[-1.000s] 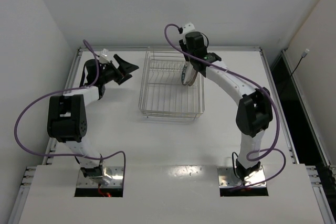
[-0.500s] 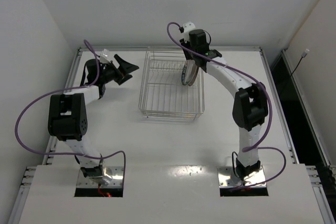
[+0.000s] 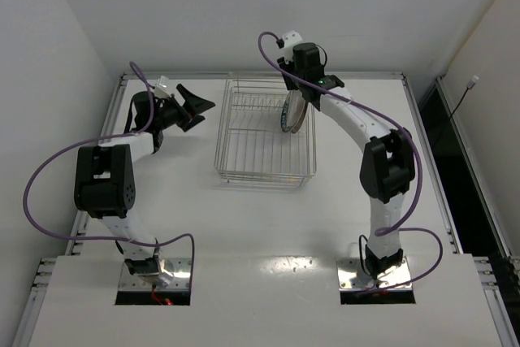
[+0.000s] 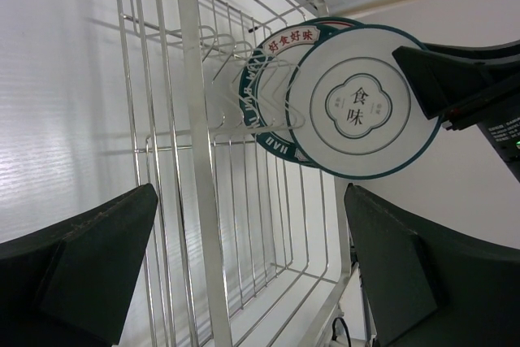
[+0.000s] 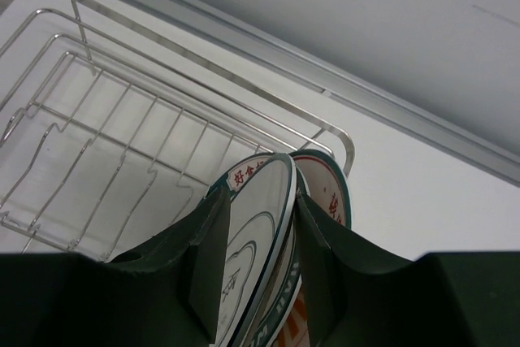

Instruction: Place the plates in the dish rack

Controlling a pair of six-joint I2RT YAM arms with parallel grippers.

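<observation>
The right gripper (image 5: 262, 202) has its fingers pinched on the top rim of the ring plate (image 4: 361, 103) and holds it on edge. The plate's flat faces look toward the rack's left and right sides. Just beside it stands the blue-rimmed plate (image 4: 264, 79), at the far right end of the dish rack (image 3: 264, 172). The slots lie straight below the claw, so lowering is probably the coming move. The left gripper (image 4: 252, 258) is spread wide and empty, well left of the rack. The left wrist view shows the plate's face and the dividers. The right wrist view shows its edge and part of its face at a slant.
</observation>
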